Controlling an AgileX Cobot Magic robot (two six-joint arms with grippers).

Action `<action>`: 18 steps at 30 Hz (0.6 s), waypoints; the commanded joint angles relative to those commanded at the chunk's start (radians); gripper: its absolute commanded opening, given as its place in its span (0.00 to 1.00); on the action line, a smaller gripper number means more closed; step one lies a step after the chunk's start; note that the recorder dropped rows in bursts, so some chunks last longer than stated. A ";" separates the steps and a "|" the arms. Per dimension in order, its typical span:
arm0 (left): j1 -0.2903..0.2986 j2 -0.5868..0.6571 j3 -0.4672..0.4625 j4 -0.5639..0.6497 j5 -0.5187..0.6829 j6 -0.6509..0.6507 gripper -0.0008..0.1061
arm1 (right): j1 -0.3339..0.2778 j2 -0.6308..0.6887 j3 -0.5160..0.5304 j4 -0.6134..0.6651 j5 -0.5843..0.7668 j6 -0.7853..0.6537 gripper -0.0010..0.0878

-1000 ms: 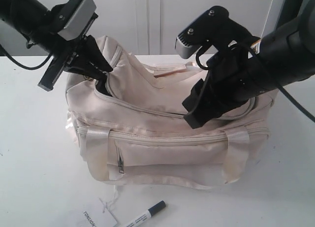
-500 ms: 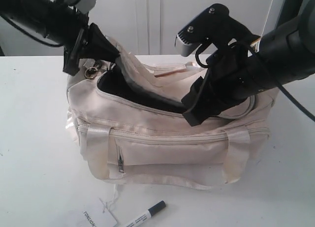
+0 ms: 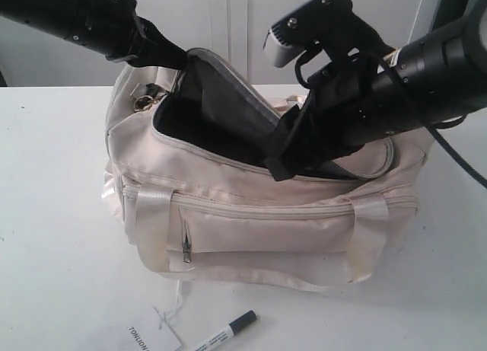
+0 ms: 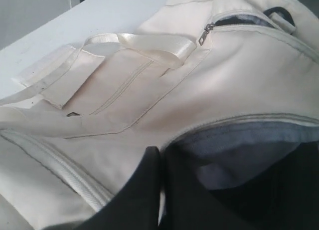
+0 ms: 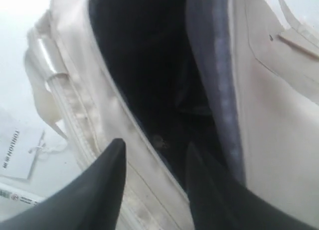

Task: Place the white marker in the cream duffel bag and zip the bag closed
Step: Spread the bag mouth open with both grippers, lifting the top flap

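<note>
The cream duffel bag (image 3: 259, 221) stands mid-table with its top gaping and the dark grey lining (image 3: 221, 100) exposed. My left gripper (image 3: 171, 60) is shut on the edge of the raised top flap (image 4: 160, 152), holding it up at the bag's left end beside the gold ring pull (image 3: 142, 102). My right gripper (image 3: 278, 164) is open over the front rim of the opening (image 5: 154, 150), one finger outside the front wall and one over the dark interior. The white marker (image 3: 224, 332) with its black cap lies on the table in front of the bag, untouched.
A white paper tag (image 3: 148, 337) with printed text lies beside the marker near the table's front edge, and shows in the right wrist view too (image 5: 15, 150). The bag's shiny strap handles (image 3: 152, 221) hang down its front. The white table (image 3: 53, 237) extends left of the bag.
My left gripper has lifted the flap higher, and the bag mouth has gone from a slit to wide open. My right gripper has shifted slightly left along the front rim.
</note>
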 joint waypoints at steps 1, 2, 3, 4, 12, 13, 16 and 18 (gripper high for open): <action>0.000 0.000 0.000 0.000 0.000 -0.019 0.01 | 0.000 0.005 0.000 0.039 0.000 -0.047 0.44; 0.000 0.000 0.000 0.000 0.000 -0.037 0.01 | 0.000 0.011 0.000 0.074 0.000 -0.102 0.44; 0.000 0.000 0.000 0.000 0.000 -0.058 0.01 | 0.000 0.020 0.000 0.124 0.000 -0.151 0.45; 0.000 0.000 0.000 0.000 0.000 -0.077 0.01 | 0.000 0.029 0.000 0.150 0.006 -0.200 0.48; 0.000 0.000 0.000 0.000 0.000 -0.134 0.01 | 0.020 0.103 0.000 0.288 0.007 -0.436 0.54; 0.000 0.000 0.000 0.000 0.000 -0.134 0.01 | 0.022 0.110 0.000 0.312 0.004 -0.476 0.54; 0.000 0.000 0.000 0.000 0.000 -0.134 0.01 | 0.031 0.144 0.000 0.427 -0.039 -0.602 0.54; 0.000 0.000 0.000 0.000 0.003 -0.133 0.01 | 0.031 0.166 0.000 0.527 -0.073 -0.648 0.54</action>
